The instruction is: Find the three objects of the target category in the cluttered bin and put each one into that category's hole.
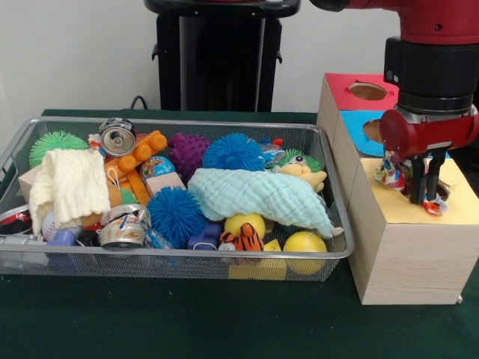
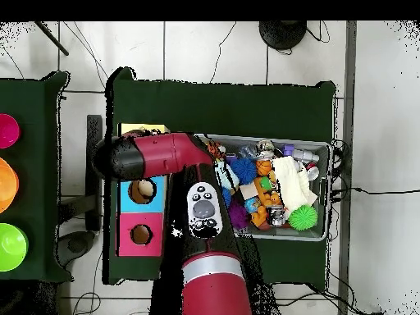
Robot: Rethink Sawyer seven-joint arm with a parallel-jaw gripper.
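My gripper hangs over the yellow top of the pale wooden box, right of the bin. Its jaws stand close together, shut on a crumpled polka-dot wrapper that sticks out to the left, with a scrap at the tips. The hole shows only as a dark edge behind the fingertips. The wire mesh bin is full of clutter. A second polka-dot wrapper lies at its back beside a spiky blue ball. In the overhead view my arm hides the gripper and most of the yellow top.
Blue-topped and red-topped boxes stand behind the yellow one. The bin holds a pale green cloth, a cream cloth, dented cans, spiky balls, yellow balls and toys. The bin's rim also shows overhead.
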